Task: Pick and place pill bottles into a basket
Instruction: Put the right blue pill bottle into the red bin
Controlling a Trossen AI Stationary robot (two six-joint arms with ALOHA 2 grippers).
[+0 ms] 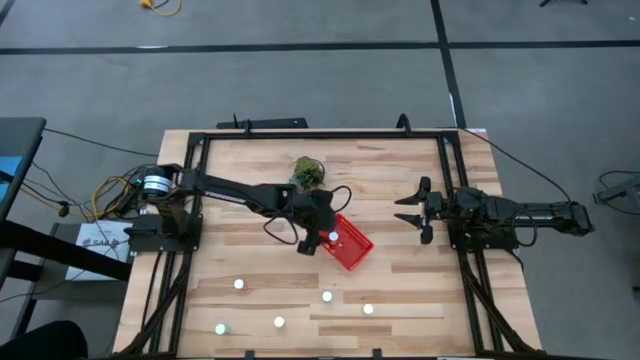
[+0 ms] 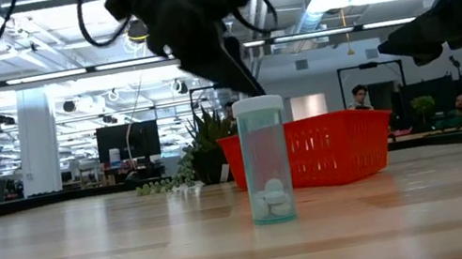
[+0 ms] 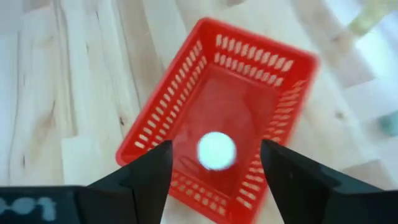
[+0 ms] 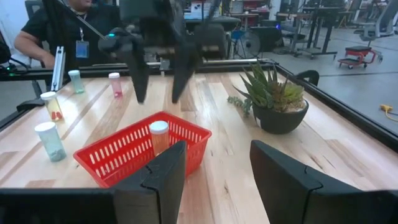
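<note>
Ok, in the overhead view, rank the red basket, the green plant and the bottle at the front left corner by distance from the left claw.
1. Red basket, directly under the left claw.
2. Green plant, behind it.
3. Front-left bottle, farthest.

We note two dark jointed arms: left arm (image 1: 240, 190) trails black looped cable, with yellow wiring and a silver disc at its base; right arm (image 1: 510, 212) shows matte-black wedge fingers (image 4: 152, 180).

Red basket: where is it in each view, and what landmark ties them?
High: basket mid-table, under the left gripper.
Low: basket centre-right, behind a clear bottle.
Left wrist: basket fills the centre.
Right wrist: basket lower left.
Shared landmark: the green plant beside it.
</note>
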